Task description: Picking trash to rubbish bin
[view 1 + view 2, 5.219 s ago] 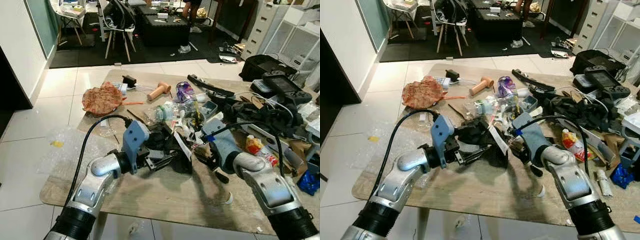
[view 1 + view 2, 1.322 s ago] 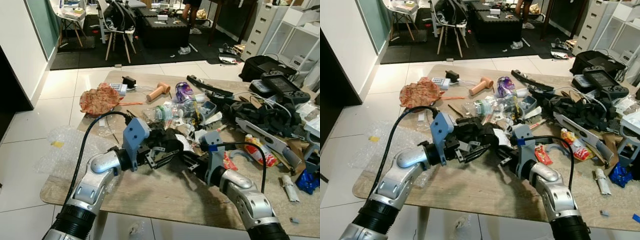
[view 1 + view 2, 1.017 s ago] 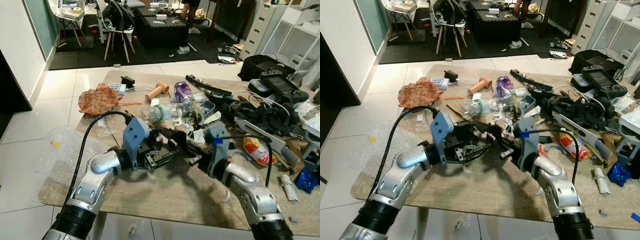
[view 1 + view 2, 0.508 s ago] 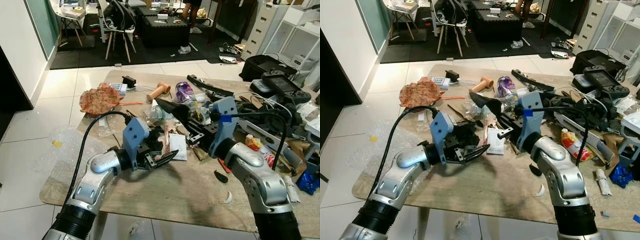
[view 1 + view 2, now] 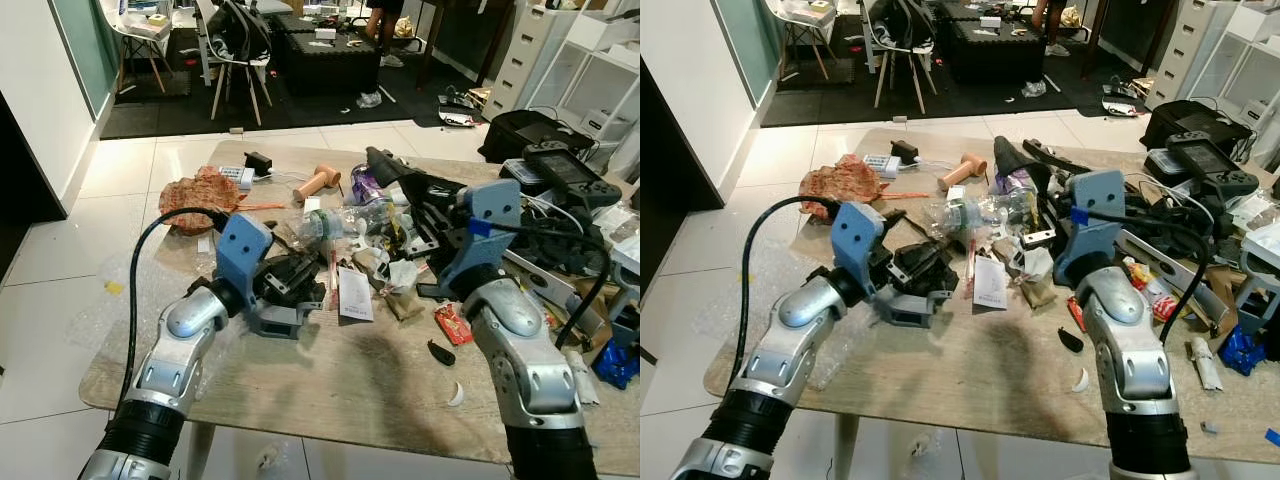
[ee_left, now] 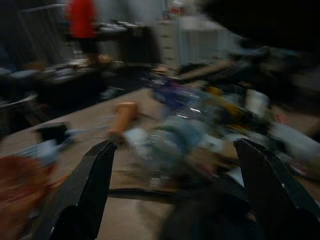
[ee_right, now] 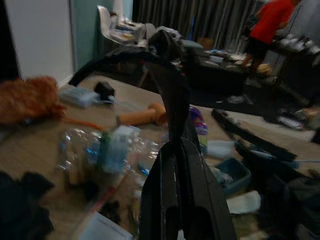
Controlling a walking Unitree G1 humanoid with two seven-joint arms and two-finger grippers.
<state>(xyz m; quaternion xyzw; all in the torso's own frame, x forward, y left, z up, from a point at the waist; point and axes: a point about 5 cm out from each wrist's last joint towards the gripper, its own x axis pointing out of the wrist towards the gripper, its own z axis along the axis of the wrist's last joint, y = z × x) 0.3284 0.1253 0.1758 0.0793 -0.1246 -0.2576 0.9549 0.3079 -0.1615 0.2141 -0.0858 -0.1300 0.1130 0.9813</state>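
Trash lies heaped across the middle of the wooden table (image 5: 330, 380). My right gripper (image 5: 402, 186) is raised above the pile and shut on a black floppy piece of trash (image 5: 1012, 155); in the right wrist view the piece (image 7: 167, 60) curls up from the closed fingers (image 7: 165, 190). My left gripper (image 6: 175, 145) sits low over the table left of the pile, open, its fingers (image 6: 92, 185) spread wide. A dark crumpled black lump (image 5: 292, 278) lies right at the left gripper, under its fingers.
A white paper slip (image 5: 353, 293), a clear plastic bottle (image 5: 330, 222), a red wrapper (image 5: 452, 323), a crumpled reddish bag (image 5: 200, 195) and a wooden-handled tool (image 5: 318, 181) lie around. Black bags and cables (image 5: 540, 235) crowd the right side. Bubble wrap (image 5: 120, 300) lies over the table's left edge.
My right arm has risen from the table, carrying the black piece up and away from the left gripper. The left wrist has turned and its fingers now stand open over the black lump.
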